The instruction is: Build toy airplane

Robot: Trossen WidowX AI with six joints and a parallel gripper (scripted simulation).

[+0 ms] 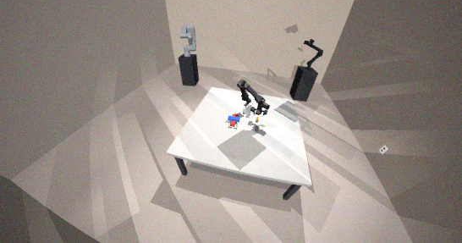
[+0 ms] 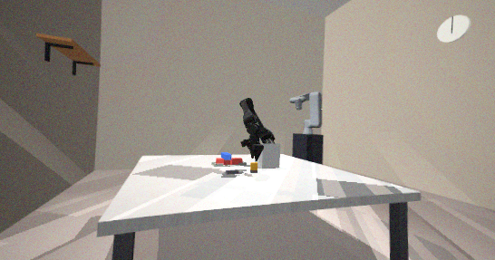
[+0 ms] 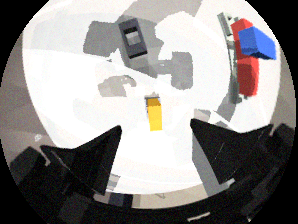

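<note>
The red fuselage point(image 1: 232, 123) point(image 2: 236, 161) point(image 3: 248, 78) lies in the grey jig point(image 3: 232, 63), and the blue wing point(image 1: 233, 118) point(image 2: 226, 156) point(image 3: 256, 43) sits on top of it. The yellow tail fin point(image 1: 256, 118) point(image 2: 254, 167) point(image 3: 154, 112) rests on the table, apart from the jig. My gripper point(image 1: 257, 113) point(image 2: 257, 156) point(image 3: 156, 125) is open and empty. It hangs just above the tail fin, which shows between the fingers in the wrist view.
A dark grey block point(image 1: 256, 129) point(image 2: 232, 172) point(image 3: 133, 38) lies on the white table point(image 1: 271, 160) point(image 2: 190, 198) beyond the fin. The arm's light base box point(image 2: 269, 156) stands close behind. Two other arms on dark pedestals point(image 1: 189, 69) point(image 1: 303, 83) stand off the table.
</note>
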